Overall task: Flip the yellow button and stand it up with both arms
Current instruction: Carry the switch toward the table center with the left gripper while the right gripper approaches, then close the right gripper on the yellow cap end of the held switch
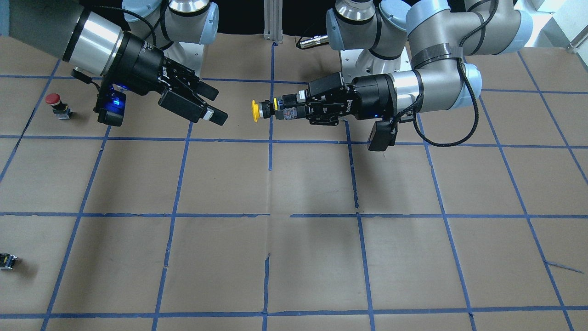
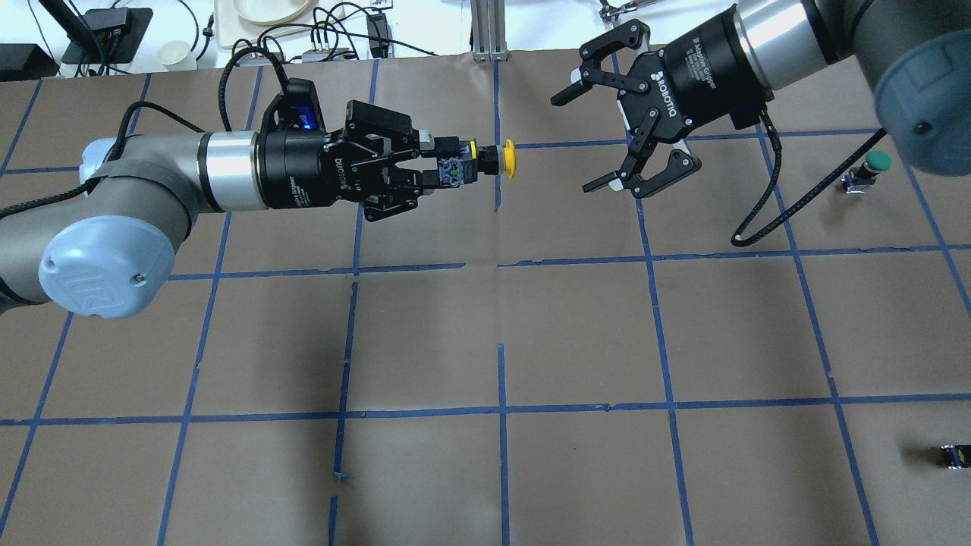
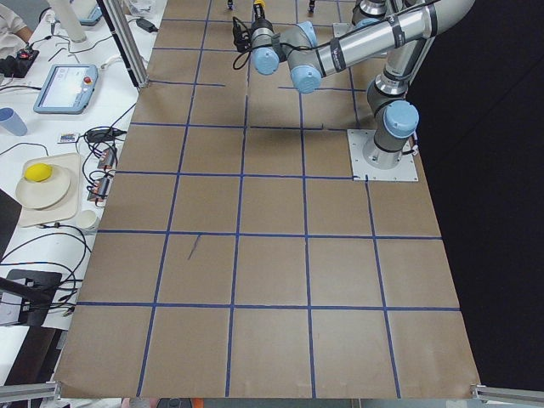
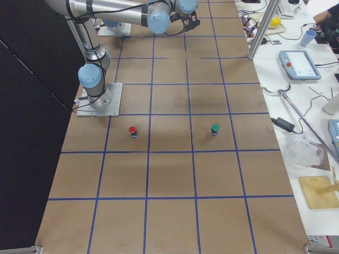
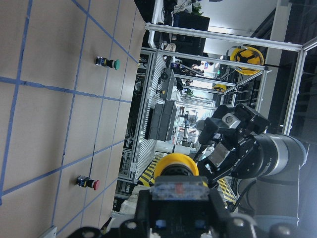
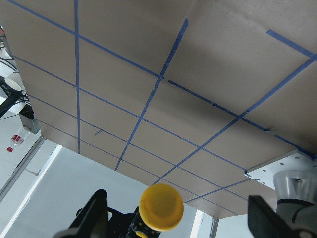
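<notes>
The yellow button [image 2: 510, 159] is held in the air, lying sideways, with its black and silver body between the fingers of my left gripper [image 2: 451, 161]. Its round yellow cap points toward my right gripper [image 2: 580, 140], which is open and empty a short gap away from the cap. In the front-facing view the button [image 1: 255, 111] sticks out of the left gripper [image 1: 287, 108] toward the open right gripper [image 1: 218, 105]. The cap also shows in the left wrist view [image 5: 176, 166] and in the right wrist view [image 6: 161, 207], between the right fingers.
A red-capped button [image 1: 54, 102] stands on the brown paper under my right arm. A green-capped button [image 2: 872, 167] stands further out on the right. The red-capped button also shows at the right edge of the top view, its cap out of frame. Blue tape lines grid the table.
</notes>
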